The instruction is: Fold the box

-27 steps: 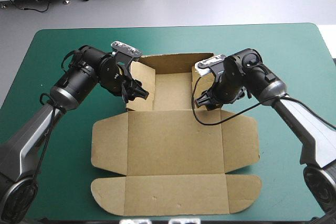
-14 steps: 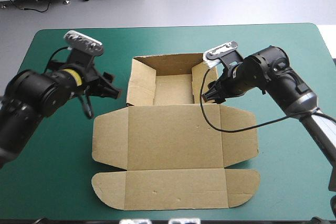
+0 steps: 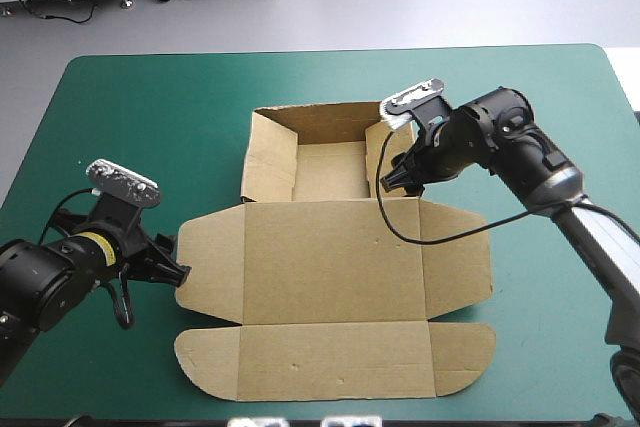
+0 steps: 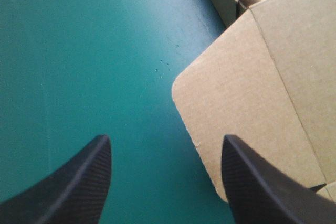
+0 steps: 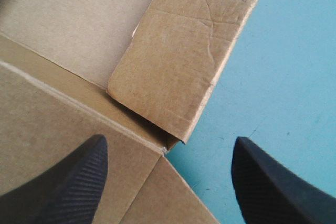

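The brown box point(image 3: 330, 257) lies mid-table: a tray with raised walls point(image 3: 268, 152) at the back and the lid flat toward the near edge. My left gripper point(image 3: 178, 272) is held up beside the lid's left flap. In the left wrist view it point(image 4: 165, 182) is open over the cover, the flap's rounded corner point(image 4: 247, 98) just ahead of one finger. My right gripper point(image 3: 393, 184) is at the near end of the tray's right wall. In its own view it point(image 5: 168, 182) stands open, with that wall's flap point(image 5: 184, 61) ahead between the fingers.
Teal-green cover point(image 3: 130, 117) shows in wide strips left, right and behind the box. The lid's front flap point(image 3: 335, 367) reaches close to the table's near edge.
My left arm has left the tray's left wall and swung back toward the near left, to the lid's left flap. The right gripper has stayed at the tray's right wall.
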